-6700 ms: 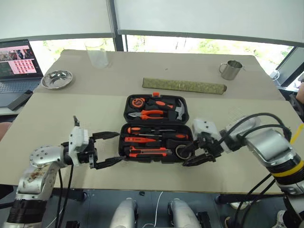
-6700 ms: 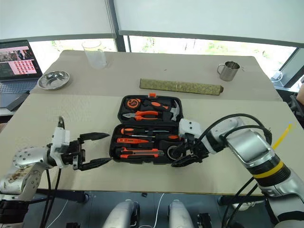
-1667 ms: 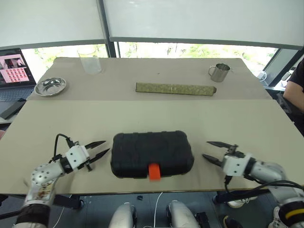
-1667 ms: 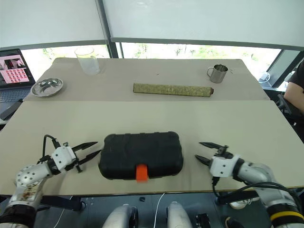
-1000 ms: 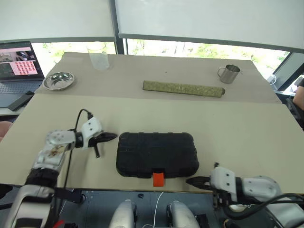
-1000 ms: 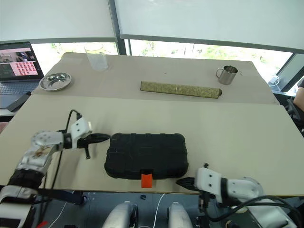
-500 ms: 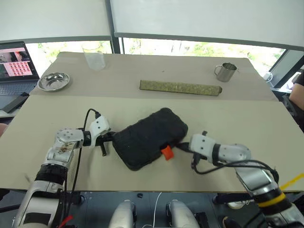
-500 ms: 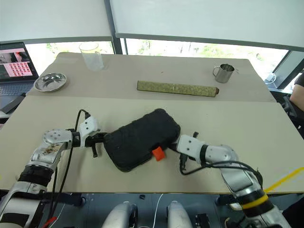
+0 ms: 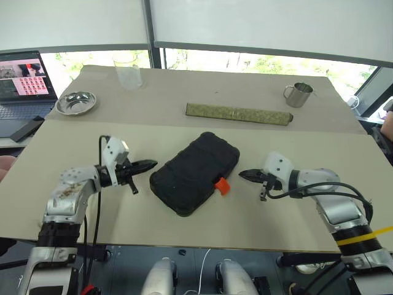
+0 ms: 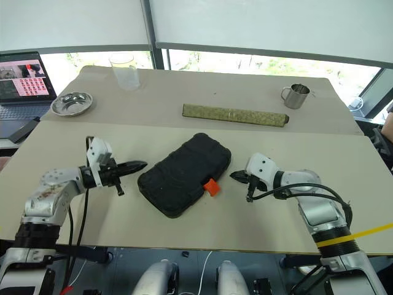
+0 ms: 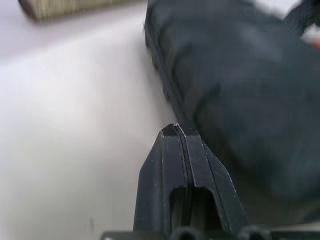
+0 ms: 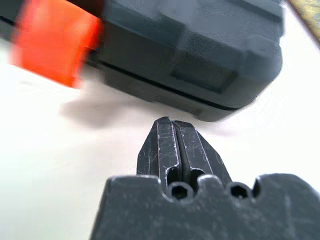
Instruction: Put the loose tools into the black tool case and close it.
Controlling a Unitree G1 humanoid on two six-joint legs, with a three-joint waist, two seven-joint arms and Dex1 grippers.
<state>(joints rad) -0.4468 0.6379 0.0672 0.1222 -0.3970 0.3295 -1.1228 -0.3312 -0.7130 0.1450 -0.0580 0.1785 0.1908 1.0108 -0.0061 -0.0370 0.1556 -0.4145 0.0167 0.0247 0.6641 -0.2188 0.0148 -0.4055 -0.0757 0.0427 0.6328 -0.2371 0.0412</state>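
1. Left eye view: the case [image 9: 195, 173] lies closed and skewed on the near half of the table [image 9: 184, 227], its orange latch [image 9: 222, 185] facing the right gripper [image 9: 244, 175].
2. The left gripper [image 9: 151, 164] points at the case's left end from just beside it; whether its tip touches the case cannot be told from the head views.
3. The right gripper sits near the latch, apart from it, with bare table between.
4. Left wrist view: the left gripper's fingers [image 11: 165, 165] are pressed together, holding nothing, their tip at the case's lower edge; this close look is blurred, so contact stays uncertain.
5. Right wrist view: the right gripper's fingers [image 12: 170, 145] are likewise pressed together and empty, aimed at the case's side wall, with the latch seen standing out from the case's edge.
6. The eye views show the far half of the table: a green bar [image 9: 238, 114], a metal mug [image 9: 298, 94], a glass [image 9: 127, 69] and a steel dish [image 9: 76, 101].
7. A laptop [image 9: 21, 83] is cut off at the left edge.
8. The case's contents are hidden by the shut lid.
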